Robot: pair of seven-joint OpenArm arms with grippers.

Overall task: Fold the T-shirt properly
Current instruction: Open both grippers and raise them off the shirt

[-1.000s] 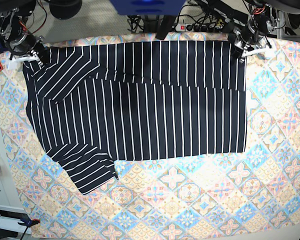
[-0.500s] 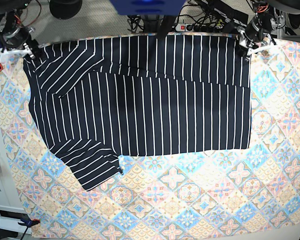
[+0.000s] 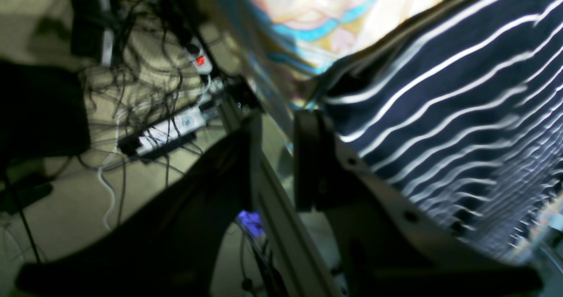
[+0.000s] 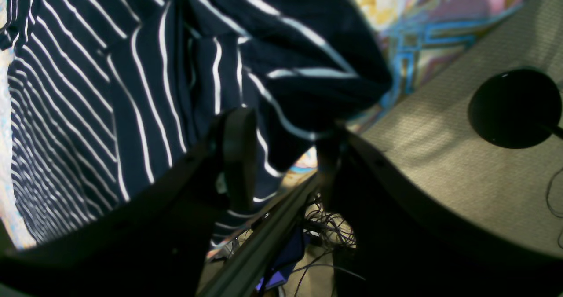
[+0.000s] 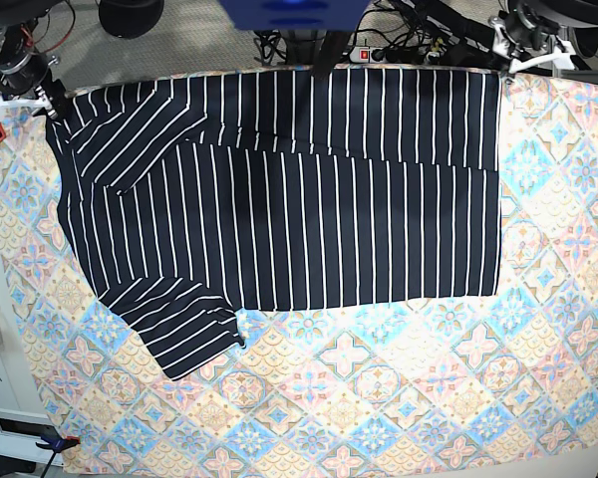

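Note:
The T-shirt (image 5: 279,209), dark with thin white stripes, lies flat across the back half of the table, collar side to the left. Its far long edge is folded over, one sleeve (image 5: 130,134) is tucked on top at back left, and the other sleeve (image 5: 179,334) sticks out at front left. My left gripper (image 5: 526,45) is at the shirt's back right corner; in the left wrist view it (image 3: 279,125) is open, with the shirt (image 3: 440,103) beside it. My right gripper (image 5: 25,88) is at the back left corner, open in its wrist view (image 4: 283,130), with cloth (image 4: 176,68) just beyond.
A pastel diamond-patterned tablecloth (image 5: 379,398) covers the table. The table's back edge rail (image 3: 281,218) runs right under both grippers. Cables and a power strip (image 3: 167,130) lie on the floor behind. A round black base (image 4: 512,108) stands on the floor.
The shirt's far edge was pulled toward the table's back edge. Both grippers have since let go of the back corners and stand open, and the shirt lies still.

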